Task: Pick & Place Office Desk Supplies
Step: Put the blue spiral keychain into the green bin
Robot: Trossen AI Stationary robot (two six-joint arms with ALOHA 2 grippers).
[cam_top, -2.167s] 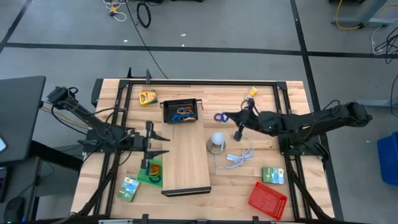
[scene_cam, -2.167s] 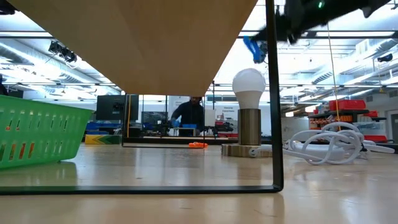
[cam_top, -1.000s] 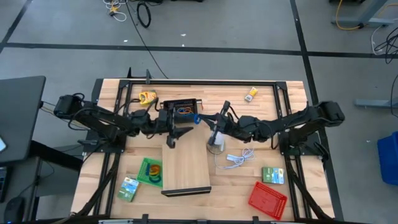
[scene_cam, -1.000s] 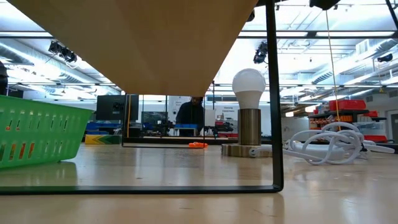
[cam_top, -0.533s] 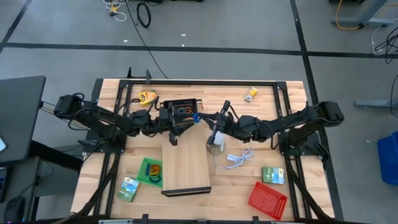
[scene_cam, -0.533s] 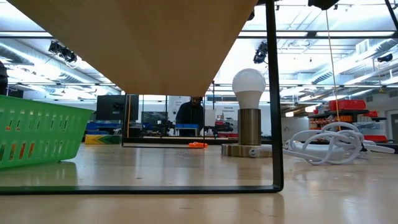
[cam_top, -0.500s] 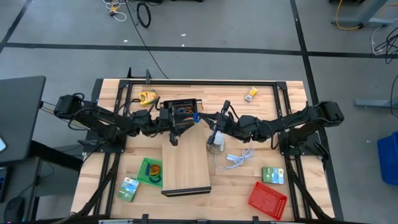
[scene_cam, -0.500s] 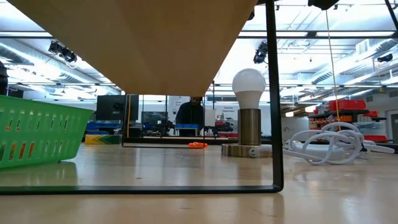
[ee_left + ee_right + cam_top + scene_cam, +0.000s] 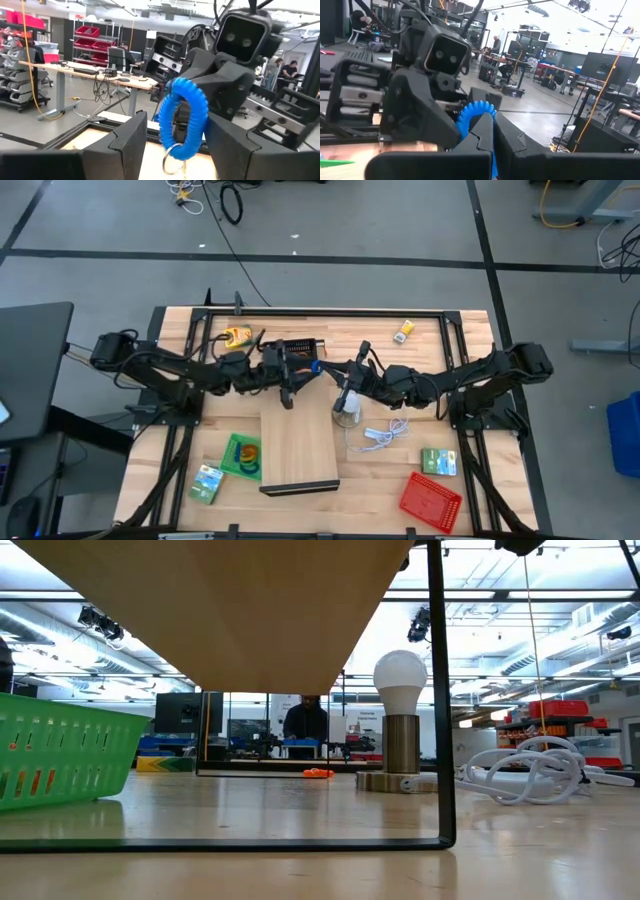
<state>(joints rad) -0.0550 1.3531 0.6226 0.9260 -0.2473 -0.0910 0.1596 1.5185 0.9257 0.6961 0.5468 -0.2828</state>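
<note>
Passing a blue coiled band (image 9: 183, 118) from one arm to the other looks like the step in hand, above the far middle of the table (image 9: 470, 340). Nearest the front edge lie the things waiting their turn: a green card box (image 9: 207, 483) at the near left beside the green mesh tray (image 9: 241, 456), and another green box (image 9: 439, 462) just behind the red mesh tray (image 9: 430, 500) at the near right. Between them runs the long wooden board (image 9: 300, 442), with a lamp bulb (image 9: 348, 408) and a white cable (image 9: 384, 434) to its right. Farther back, over the board's far end, the two arms meet tip to tip beside the black mesh tray (image 9: 292, 356). The right gripper (image 9: 487, 131) has its fingers pressed together, pinching the band at one side of its loop. The left gripper (image 9: 172, 134) stands spread, one finger on either side of the band, which hangs in the gap between them with a small metal ring (image 9: 171, 161) dangling below; whether either finger already touches it I cannot tell. In my judgement the next move calls for the left fingers to close on the coil before the right ones let go, then a short carry left to the black tray. A yellow item (image 9: 237, 335) and a small yellow box (image 9: 403, 332) rest near the far edge.
</note>
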